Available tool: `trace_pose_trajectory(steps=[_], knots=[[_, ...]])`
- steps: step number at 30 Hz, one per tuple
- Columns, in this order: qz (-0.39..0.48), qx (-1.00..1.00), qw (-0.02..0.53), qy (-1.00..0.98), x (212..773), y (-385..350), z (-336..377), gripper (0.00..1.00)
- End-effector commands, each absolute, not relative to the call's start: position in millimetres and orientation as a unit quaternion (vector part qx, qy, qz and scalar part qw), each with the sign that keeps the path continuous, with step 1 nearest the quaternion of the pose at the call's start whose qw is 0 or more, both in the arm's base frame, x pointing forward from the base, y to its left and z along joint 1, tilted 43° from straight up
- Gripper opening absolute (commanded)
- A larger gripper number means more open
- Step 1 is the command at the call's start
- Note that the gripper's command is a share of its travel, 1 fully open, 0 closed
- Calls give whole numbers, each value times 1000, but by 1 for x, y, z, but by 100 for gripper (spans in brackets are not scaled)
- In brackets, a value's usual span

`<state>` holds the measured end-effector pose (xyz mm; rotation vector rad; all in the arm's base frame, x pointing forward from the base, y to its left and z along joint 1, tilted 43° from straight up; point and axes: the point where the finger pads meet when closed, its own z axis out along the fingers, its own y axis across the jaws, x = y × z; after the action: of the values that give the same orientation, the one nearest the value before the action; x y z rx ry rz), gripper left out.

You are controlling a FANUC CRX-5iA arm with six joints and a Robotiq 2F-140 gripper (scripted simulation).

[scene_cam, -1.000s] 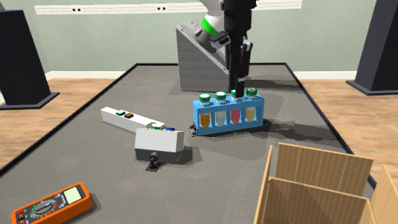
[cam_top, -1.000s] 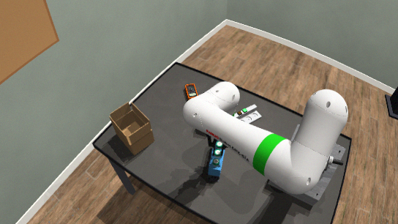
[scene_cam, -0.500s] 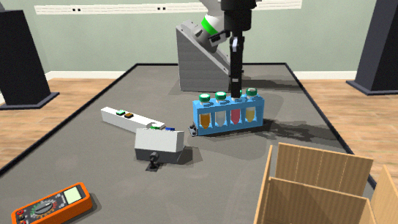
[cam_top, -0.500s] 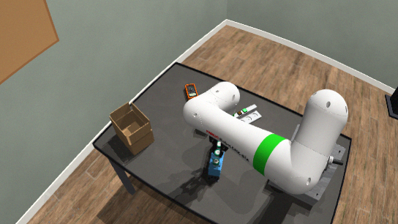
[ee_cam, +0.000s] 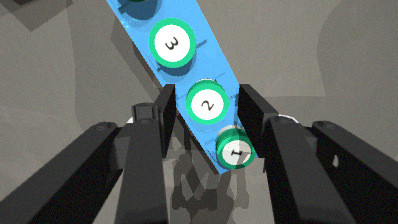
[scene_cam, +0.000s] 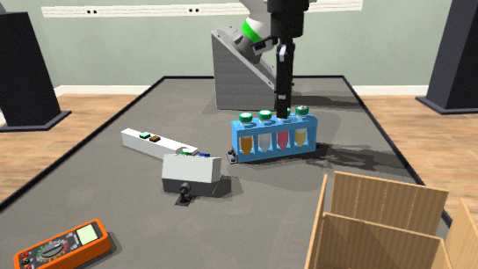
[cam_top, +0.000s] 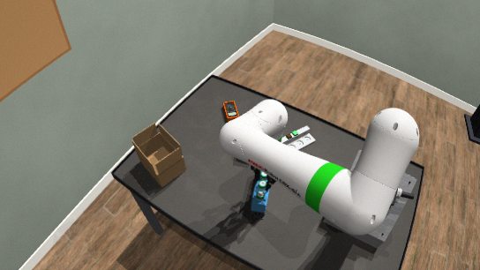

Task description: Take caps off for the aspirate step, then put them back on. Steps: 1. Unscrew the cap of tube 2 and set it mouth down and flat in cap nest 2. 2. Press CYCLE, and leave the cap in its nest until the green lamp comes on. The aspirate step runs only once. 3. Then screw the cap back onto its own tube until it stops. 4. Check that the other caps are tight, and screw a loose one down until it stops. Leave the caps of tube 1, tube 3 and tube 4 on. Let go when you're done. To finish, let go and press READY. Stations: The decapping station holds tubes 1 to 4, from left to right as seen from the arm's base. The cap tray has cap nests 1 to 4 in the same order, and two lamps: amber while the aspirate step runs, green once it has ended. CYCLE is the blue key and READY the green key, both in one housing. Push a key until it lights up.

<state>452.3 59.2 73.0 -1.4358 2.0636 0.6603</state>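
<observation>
Straddling cap 2 [ee_cam: 207,104], gripper [ee_cam: 207,107] unclamped

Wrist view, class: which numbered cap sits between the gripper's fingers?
Cap 2. It lies between the two fingers of the gripper, with gaps either side, untouched; cap 3 lies beyond the fingertips and cap 1 nearer the camera.

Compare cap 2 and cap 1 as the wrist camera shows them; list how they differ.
Cap 2 lies between the gripper fingers, with gaps on both sides; cap 1 sits nearer the camera, outside the fingers' span. Cap 2 faces the camera squarely; cap 1 looks tilted, showing its side wall. Cap 2's numeral reads upright, cap 1's is roughly upright too. Both are green-rimmed, white-topped, and sit on tubes in the blue rack.
</observation>
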Motion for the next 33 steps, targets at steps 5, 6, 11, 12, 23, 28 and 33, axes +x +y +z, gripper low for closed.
trace_pose_trajectory(steps=[5,6,11,12,23,28,33], knots=[[222,-592,287,720,453,58,74,41],[216,-606,291,708,453,58,74,41],[186,-674,311,644,453,58,74,41],[180,-686,315,630,453,58,74,41],[120,-788,342,497,453,58,74,41],[86,-834,352,416,453,58,74,41],[77,-843,354,396,453,58,74,41]])
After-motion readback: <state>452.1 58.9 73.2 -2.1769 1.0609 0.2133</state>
